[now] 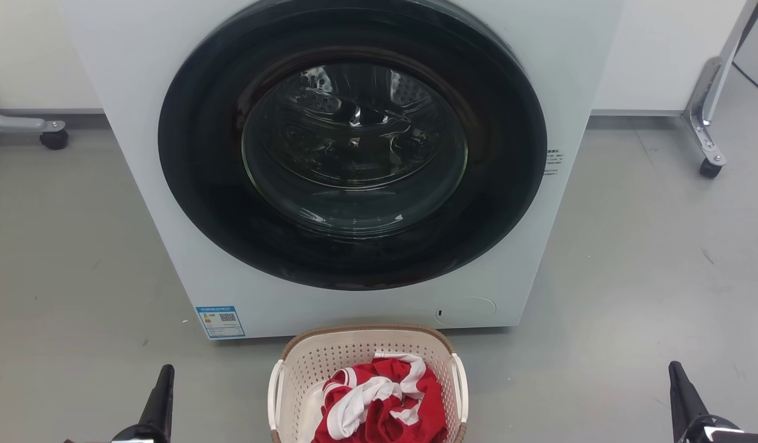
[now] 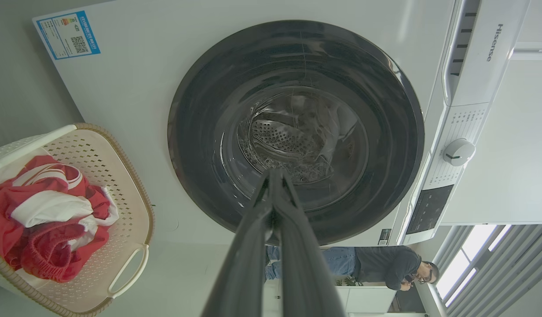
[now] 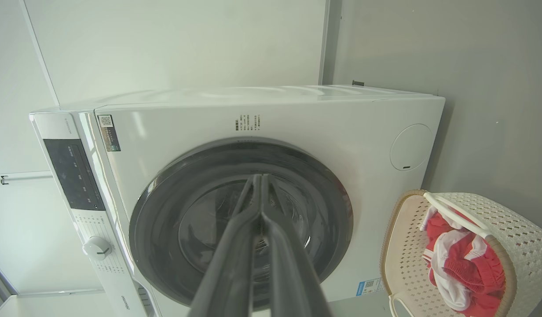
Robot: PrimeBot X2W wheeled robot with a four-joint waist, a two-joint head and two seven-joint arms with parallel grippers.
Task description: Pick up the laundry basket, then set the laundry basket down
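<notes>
Squarely between the left gripper [image 1: 165,376] and the right gripper [image 1: 675,372], well apart from both, the laundry basket [image 1: 330,363] stands upright on the floor [image 1: 631,277] in the head view. Its mouth is up, one white handle is turned toward each gripper, and its rounded far end is just short of the washing machine [image 1: 139,203]. Its near end is cut off, so its long axis cannot be told. Red-and-white clothes [image 1: 379,400] lie in it. Beyond the left gripper is a blue label [image 1: 220,321] with a QR code, its print too small to read.

From the left wrist, the fingers [image 2: 253,246] meet at their tips before the round door [image 2: 209,110]. The basket lies to their left, and the "Hisense" lettering [image 2: 499,42] reads to their right.

From the right wrist, the fingers are likewise pressed together, holding nothing. The basket is low to their right and a QR sticker [image 3: 109,132] is to their left.
</notes>
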